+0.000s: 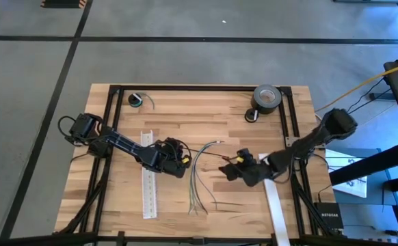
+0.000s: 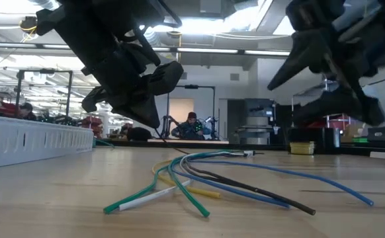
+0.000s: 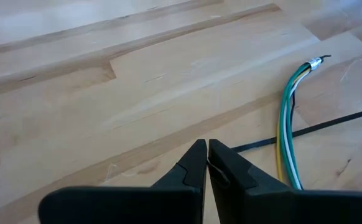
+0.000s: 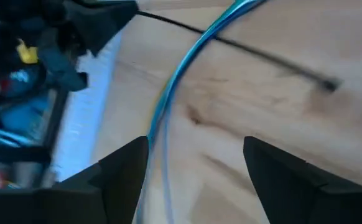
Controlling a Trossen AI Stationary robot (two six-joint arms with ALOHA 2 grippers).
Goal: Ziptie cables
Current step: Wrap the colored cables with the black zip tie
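The table (image 1: 206,116) looks like pale butcher-block wood, smooth with a soft satin sheen; the cables (image 2: 199,182) have smooth plastic sheathing, slightly glossy; the ziptie (image 3: 330,124) is thin matt black plastic; gripper fingers (image 3: 187,171) look like matt black plastic too.

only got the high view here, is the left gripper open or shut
observer: shut. In the left wrist view the left gripper has its fingertips pressed together.
operator: and the right one
observer: open. In the right wrist view the right gripper has its fingers wide apart, and a blue cable runs between them, ungripped.
operator: any ziptie near the bundle
observer: yes. In the left wrist view a black ziptie runs from the left gripper under the cables, not looped around them.
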